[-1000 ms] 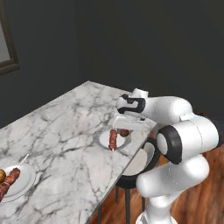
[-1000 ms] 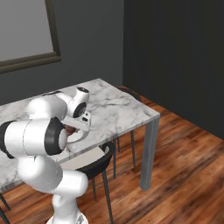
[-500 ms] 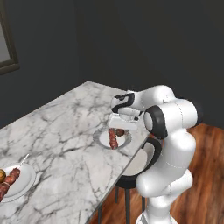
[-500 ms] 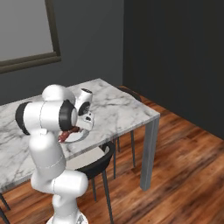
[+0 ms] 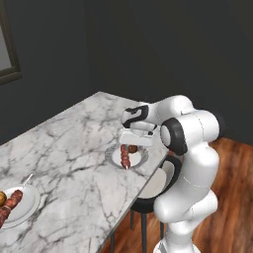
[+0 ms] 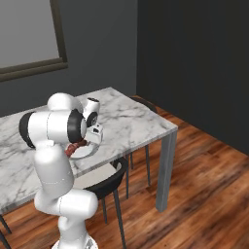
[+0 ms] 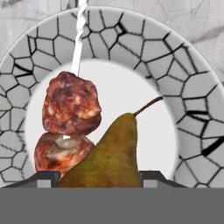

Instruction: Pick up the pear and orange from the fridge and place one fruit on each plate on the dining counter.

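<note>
I see the dining counter (image 5: 69,148) spread under my gripper (image 5: 132,145). Directly below the gripper sits a plate (image 7: 199,131) with a cracked grey rim. On it lies a meat skewer (image 7: 70,120), and touching it, the pear (image 7: 109,155) sits between my widely set fingers, stem pointing away.

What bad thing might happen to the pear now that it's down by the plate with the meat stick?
1. The pear sits between the fingertips of the gripper, right beside the skewer. It may bump the meat chunks and push them around.
2. The pear is rounded and leans with its stem up. Once let go, it might tip or roll across the plate.
3. That plate lies near the edge of the dining counter, so a rolling pear might drop off.
</note>
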Motion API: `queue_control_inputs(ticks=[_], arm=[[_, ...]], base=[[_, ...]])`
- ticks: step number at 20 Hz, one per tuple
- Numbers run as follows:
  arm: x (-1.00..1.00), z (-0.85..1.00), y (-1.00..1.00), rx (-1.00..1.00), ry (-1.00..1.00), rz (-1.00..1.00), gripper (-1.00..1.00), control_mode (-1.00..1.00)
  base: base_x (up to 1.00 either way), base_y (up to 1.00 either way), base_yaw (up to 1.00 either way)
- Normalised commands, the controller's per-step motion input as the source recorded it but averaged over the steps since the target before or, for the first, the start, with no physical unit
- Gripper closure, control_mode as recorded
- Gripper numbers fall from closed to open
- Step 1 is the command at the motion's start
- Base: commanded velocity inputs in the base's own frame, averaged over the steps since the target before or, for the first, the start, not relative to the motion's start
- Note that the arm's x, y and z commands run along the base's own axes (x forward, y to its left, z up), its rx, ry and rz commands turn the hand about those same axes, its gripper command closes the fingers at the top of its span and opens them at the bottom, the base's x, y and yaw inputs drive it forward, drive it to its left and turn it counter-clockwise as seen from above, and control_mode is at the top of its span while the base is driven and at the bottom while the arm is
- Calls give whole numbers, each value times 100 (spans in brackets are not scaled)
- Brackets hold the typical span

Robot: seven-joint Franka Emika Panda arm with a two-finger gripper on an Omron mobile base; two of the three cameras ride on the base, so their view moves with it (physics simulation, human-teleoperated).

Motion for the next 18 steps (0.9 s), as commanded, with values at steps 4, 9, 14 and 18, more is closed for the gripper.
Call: queue_control_inputs(ticks=[4, 9, 14, 18], arm=[[-3, -13, 1, 0, -4, -1, -100, -100], [-19, 8, 0, 0, -9, 0, -100, -100], [-27, 26, 1, 0, -3, 0, -100, -100], [-26, 48, 7, 0, -6, 0, -100, -100]], base=[[0, 0, 0], [0, 0, 0], [0, 0, 0], [0, 0, 0]])
